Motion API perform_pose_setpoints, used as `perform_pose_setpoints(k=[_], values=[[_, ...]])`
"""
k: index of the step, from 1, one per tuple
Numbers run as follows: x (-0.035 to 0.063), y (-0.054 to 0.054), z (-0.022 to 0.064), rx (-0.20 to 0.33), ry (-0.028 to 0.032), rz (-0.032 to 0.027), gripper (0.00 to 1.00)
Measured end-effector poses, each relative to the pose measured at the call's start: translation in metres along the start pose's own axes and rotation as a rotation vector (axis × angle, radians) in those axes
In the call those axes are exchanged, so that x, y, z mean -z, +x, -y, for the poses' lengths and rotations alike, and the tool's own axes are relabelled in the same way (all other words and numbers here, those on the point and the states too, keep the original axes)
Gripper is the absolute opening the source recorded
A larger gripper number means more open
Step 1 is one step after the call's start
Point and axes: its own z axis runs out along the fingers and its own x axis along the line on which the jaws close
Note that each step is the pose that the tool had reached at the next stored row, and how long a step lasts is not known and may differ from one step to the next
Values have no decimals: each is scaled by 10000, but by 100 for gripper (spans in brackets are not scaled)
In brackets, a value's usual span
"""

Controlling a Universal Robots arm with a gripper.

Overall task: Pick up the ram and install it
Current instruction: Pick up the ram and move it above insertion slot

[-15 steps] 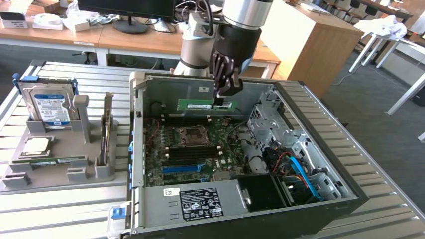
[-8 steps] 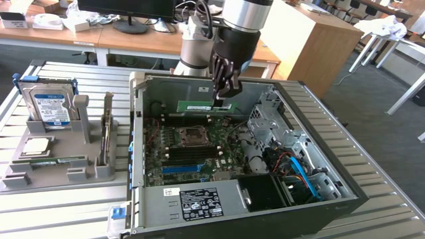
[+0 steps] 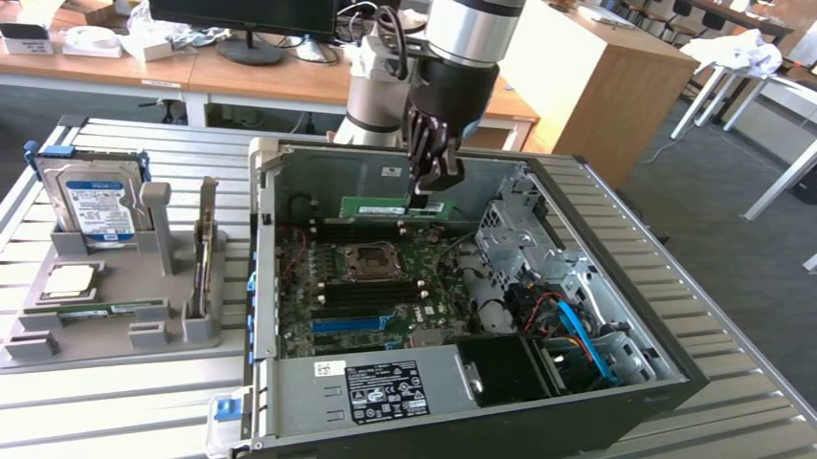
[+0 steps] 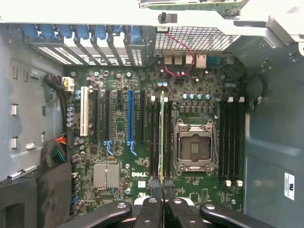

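The ram (image 3: 383,207) is a long green stick held on edge inside the open computer case (image 3: 264,287), just above the motherboard. My gripper (image 3: 427,199) comes straight down from above and is shut on the ram near its end at the exterior view's right. In the wrist view the ram (image 4: 162,137) appears edge-on as a thin line running away from my gripper (image 4: 162,186). It lines up with the black memory slots (image 4: 155,142) beside the empty processor socket (image 4: 194,147). I cannot tell whether its lower edge touches a slot.
On the exterior view's left, a grey holder (image 3: 109,335) carries a silver-and-blue hard drive (image 3: 92,206), a square silver processor chip (image 3: 71,279) and an upright card (image 3: 205,253). Inside the case are the power supply (image 3: 370,387), a drive cage (image 3: 518,244) and blue cables (image 3: 581,335).
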Motion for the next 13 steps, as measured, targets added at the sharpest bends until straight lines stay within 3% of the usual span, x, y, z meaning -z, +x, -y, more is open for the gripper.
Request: perform_pose_setpoints(k=[13], values=[[-35, 0, 0, -1, 1, 2, 12]])
